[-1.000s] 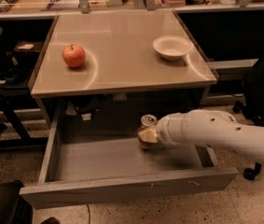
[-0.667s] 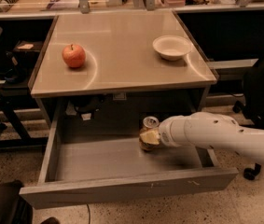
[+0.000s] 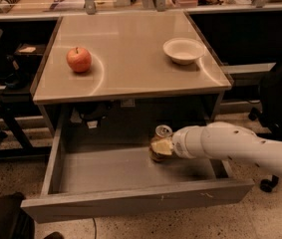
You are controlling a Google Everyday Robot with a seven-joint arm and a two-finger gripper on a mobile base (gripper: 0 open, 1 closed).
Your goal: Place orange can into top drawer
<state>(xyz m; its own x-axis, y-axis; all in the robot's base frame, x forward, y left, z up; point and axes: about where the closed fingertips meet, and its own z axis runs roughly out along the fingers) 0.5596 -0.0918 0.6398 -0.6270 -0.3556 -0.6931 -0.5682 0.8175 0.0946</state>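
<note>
The top drawer (image 3: 105,176) is pulled open under the beige table, its grey floor showing. The orange can (image 3: 161,139) stands upright inside it, towards the back right, its silver top visible. My gripper (image 3: 161,147) reaches in from the right on a white arm and sits around the can's side, at the can's lower half. The can's base is on or just at the drawer floor; I cannot tell which.
A red apple (image 3: 78,59) sits on the tabletop (image 3: 130,73) at the left and a cream bowl (image 3: 183,50) at the right. The drawer's front panel (image 3: 135,200) stands low in front. Dark chairs flank the table.
The arm and the can have shifted slightly within the drawer; otherwise nothing has visibly changed.
</note>
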